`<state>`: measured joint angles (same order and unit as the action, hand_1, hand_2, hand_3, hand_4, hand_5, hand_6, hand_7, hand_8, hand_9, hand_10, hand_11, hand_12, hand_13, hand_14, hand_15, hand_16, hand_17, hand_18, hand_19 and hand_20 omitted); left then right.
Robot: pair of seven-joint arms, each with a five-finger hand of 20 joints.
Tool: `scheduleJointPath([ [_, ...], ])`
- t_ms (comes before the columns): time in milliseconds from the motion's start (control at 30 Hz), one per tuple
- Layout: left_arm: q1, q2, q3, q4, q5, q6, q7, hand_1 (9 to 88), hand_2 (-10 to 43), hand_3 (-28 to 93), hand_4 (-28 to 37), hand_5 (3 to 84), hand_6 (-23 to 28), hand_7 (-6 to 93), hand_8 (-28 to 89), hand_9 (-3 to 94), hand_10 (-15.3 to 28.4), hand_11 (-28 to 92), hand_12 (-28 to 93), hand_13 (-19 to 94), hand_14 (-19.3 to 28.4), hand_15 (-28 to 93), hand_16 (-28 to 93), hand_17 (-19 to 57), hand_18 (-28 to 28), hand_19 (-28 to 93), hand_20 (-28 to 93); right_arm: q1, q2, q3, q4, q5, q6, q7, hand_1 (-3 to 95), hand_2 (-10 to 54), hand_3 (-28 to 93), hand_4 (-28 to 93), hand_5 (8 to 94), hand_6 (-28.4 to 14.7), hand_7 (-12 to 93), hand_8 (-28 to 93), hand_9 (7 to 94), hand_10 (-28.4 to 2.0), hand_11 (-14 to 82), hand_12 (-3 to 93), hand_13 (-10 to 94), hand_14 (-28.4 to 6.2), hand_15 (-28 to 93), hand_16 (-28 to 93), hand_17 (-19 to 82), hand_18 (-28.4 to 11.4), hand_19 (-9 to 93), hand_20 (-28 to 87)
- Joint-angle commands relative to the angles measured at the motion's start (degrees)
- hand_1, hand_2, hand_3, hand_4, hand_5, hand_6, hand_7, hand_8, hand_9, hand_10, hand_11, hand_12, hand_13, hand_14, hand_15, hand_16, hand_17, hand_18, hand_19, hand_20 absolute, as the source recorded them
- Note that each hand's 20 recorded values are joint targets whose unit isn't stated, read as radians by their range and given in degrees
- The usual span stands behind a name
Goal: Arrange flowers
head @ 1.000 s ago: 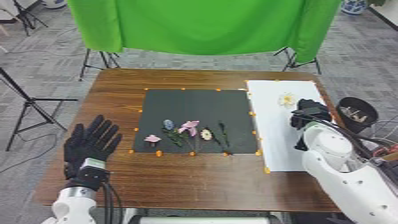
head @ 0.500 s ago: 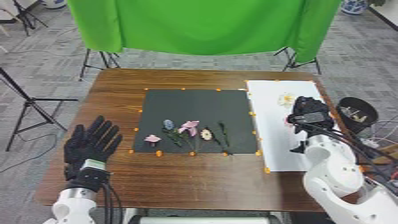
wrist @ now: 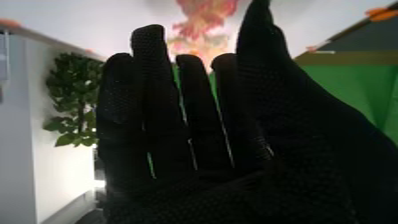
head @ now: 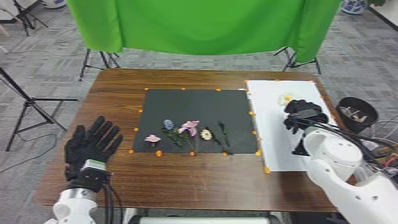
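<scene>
Just beyond the right hand [head: 305, 110] lies a pale flower [head: 287, 98].

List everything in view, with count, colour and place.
Table: one, brown, centre
Mat: one, dark grey, on table
Sheet: one, white, right of mat
Mat flowers: four, two pink, one blue, one cream
Green stems: several, on mat
Sheet flowers: pink and pale yellow, at least two
Markers: many, orange, along edges
Cloth: one, green, beyond table
Stands: several, black, around table
Bin: one, black, right
Plant: one, green, background
Arms: two, white
Robot hands: two, black; left on table's left, right over sheet
</scene>
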<state>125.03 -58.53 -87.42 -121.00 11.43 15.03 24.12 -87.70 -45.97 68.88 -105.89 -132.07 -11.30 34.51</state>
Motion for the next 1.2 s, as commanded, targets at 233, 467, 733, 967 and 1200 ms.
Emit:
scheduleJointPath([
  [233,0.2,-0.61,0.13,-0.03,-0.6,-0.34,-0.52,26.2,17.0,71,-28.3,41.6,10.8,15.1,-9,33.7,16.5,28,11,24,17.2,44,-8,-7.6,15.4,38,10,0.0,-0.7,-2.9,6.1,-1.4,4.8,-1.2,66.3,-9.5,72,-28,69.3,3.0,23,-7,77.6,-8.9,6.8,27.8,70,-4.5,17,41,29,-16.1,81,26],
  [467,0.2,-0.69,0.41,-0.05,-0.81,-0.37,-0.46,26.1,17.1,71,-28.3,41.6,10.8,15.1,-9,33.8,16.5,28,11,24,17.1,44,-8,-7.6,15.4,38,10,-1.7,0.2,-2.4,4.6,-2.5,11.7,-2.6,68.8,-9.5,71,-28,75.3,2.4,30,0,86.2,-8.7,6.4,38.4,75,-4.8,19,46,29,-15.0,90,18],
  [733,1.2,-0.19,-0.32,-0.58,-0.61,-0.49,0.21,26.2,17.0,71,-28.3,41.6,10.8,15.1,-9,33.8,16.6,28,11,24,17.2,44,-8,-7.6,15.5,38,10,0.3,0.2,-3.7,-3.3,-3.7,17.3,-6.9,68.3,-9.5,72,-28,75.8,2.2,30,-1,86.6,-8.8,6.5,38.8,76,-4.9,19,47,29,-15.0,92,16],
  [967,1.4,0.19,-0.78,-0.58,-0.11,-0.84,-0.29,26.2,17.0,71,-28.3,41.4,10.7,15.1,-9,33.6,16.4,28,11,24,17.2,44,-8,-7.6,15.4,38,10,5.4,-5.4,-9.3,-7.0,1.5,14.8,-10.9,67.9,-9.5,72,-28,74.8,2.1,30,-1,85.8,-8.7,6.5,39.0,75,-4.9,19,47,28,-14.9,92,16],
  [1200,0.6,0.24,-0.28,-0.28,-0.02,-0.87,-1.0,26.2,17.0,71,-28.3,41.3,10.6,15.2,-9,33.6,16.5,28,11,24,17.2,44,-8,-7.6,15.4,38,10,8.3,-11.2,-16.1,-3.0,-0.1,11.1,-12.4,67.4,-9.5,73,-28,74.3,2.2,30,-1,85.3,-8.7,6.4,38.5,75,-5.0,19,47,28,-15.4,91,17],
])
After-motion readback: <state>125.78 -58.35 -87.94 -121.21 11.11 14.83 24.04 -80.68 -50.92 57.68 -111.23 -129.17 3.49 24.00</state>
